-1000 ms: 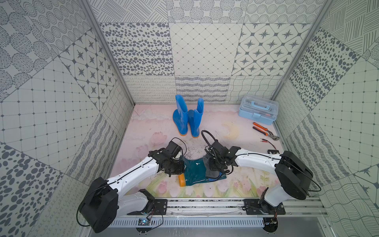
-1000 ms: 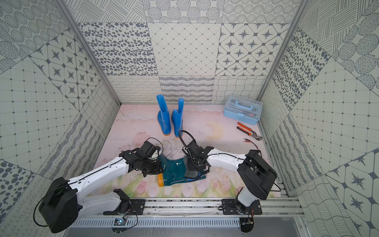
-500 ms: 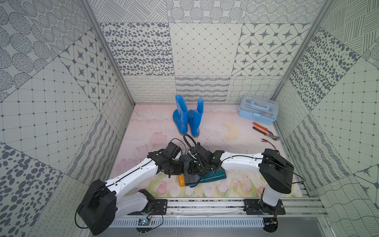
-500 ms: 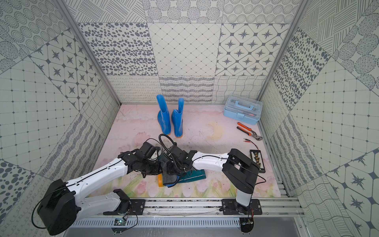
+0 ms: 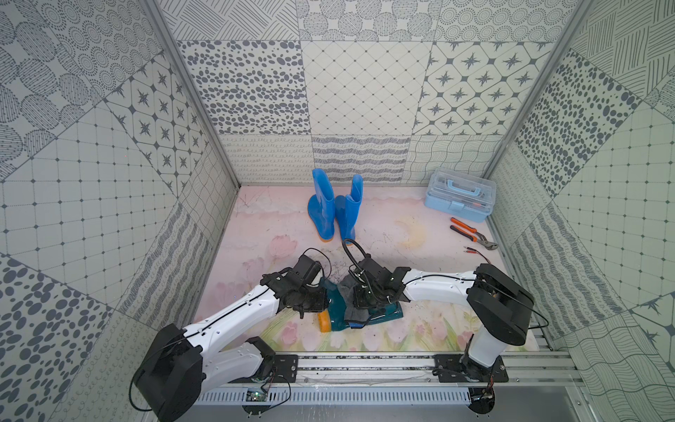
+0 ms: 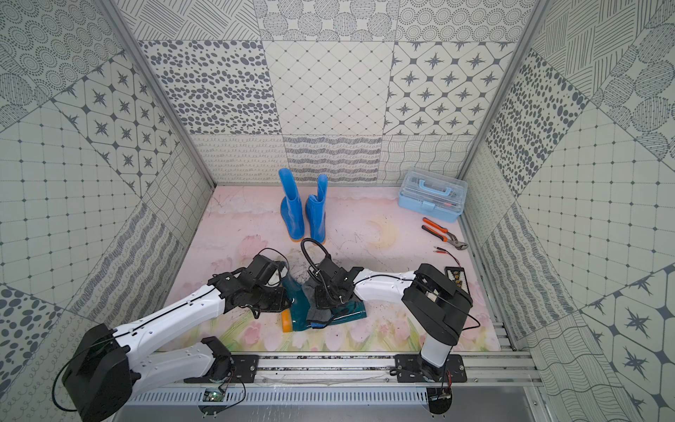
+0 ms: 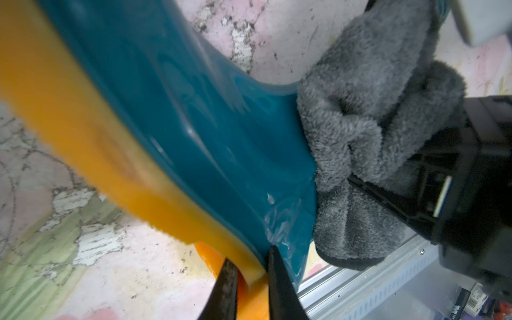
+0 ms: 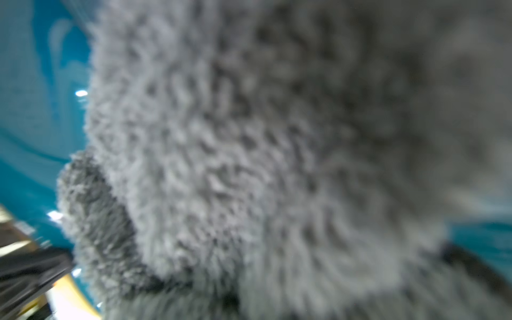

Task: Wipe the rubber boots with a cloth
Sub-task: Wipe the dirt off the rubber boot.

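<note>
Teal boot (image 5: 338,310) is lying on its side at the front of the table (image 5: 401,226), right between the two arms. Left gripper (image 7: 250,266) is pinched onto its orange sole edge. Right gripper (image 5: 359,301) is clamped on the bunched-up grey cloth (image 7: 368,116), which is pressed against the boot. Blue boots (image 5: 322,210) stand upright near the back wall, close together.

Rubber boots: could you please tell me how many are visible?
3. One blue boot and a second blue boot stand upright together near the back wall; the teal boot lies on its side in front, partly under the cloth. None look hidden.
</note>
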`<state>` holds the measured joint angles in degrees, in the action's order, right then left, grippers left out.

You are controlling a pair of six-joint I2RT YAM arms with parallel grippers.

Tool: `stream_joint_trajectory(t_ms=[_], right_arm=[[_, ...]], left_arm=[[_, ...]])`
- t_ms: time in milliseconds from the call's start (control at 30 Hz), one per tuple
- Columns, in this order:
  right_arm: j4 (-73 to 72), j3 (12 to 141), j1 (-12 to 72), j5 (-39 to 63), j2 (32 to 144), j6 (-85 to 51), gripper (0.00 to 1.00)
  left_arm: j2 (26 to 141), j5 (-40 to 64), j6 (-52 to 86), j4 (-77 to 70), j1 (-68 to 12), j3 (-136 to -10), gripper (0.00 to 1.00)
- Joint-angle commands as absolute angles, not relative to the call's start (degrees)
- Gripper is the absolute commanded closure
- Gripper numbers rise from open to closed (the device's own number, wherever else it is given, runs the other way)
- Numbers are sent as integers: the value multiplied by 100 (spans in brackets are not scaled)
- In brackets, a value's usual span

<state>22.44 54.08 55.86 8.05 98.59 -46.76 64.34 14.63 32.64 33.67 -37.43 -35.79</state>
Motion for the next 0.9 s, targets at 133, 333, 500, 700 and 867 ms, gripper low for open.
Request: stream_joint_trajectory(t_ms=[133, 333, 500, 700, 867], right_arm=[[6449, 5896, 5371, -2564, 9795, -4347, 100], [5145, 5850, 5373, -1463, 8660, -4090, 100], [3554, 5599, 5476, -564, 7962, -4499, 100], [2826, 5944, 5964, 273, 9182, -4534, 100], [2646, 6226, 6429, 582, 10390, -4622, 100]], left_arm=[[6401, 1123, 3000, 3507, -3779, -3508, 100], [6298, 1134, 2996, 3507, -3775, -3498, 100], [6239, 1195, 3009, 3450, -3779, -3469, 100], [6139, 1272, 3030, 3417, -3777, -3439, 100], [5925, 1247, 3083, 3375, -3775, -3325, 100]])
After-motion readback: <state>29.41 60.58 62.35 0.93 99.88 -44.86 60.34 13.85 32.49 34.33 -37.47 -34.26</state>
